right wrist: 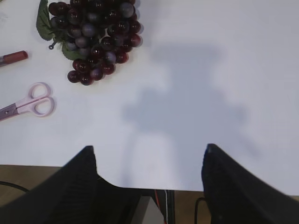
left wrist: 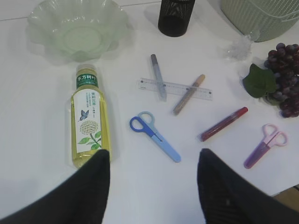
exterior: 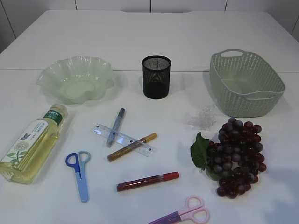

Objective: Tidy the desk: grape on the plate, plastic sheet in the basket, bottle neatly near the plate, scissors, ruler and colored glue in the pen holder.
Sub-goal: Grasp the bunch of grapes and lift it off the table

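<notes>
A purple grape bunch [exterior: 236, 156] lies at the right, also in the right wrist view [right wrist: 93, 37]. A crumpled clear plastic sheet [exterior: 203, 116] lies beside the green basket [exterior: 275, 91]. A yellow tea bottle [exterior: 32, 142] lies on its side below the green plate [exterior: 46, 77]. Blue scissors [exterior: 80, 170], pink scissors [exterior: 184, 214], a clear ruler [exterior: 124, 139] and silver [exterior: 116, 126], gold [exterior: 131, 147] and red [exterior: 147, 181] glue pens lie before the black pen holder [exterior: 156, 77]. My left gripper [left wrist: 153, 161] and right gripper [right wrist: 148, 151] are open and empty, neither in the exterior view.
The table's front edge shows in the right wrist view [right wrist: 154, 186], with cables below it. The basket stands at the back right, the pen holder at the back middle, the plate at the back left.
</notes>
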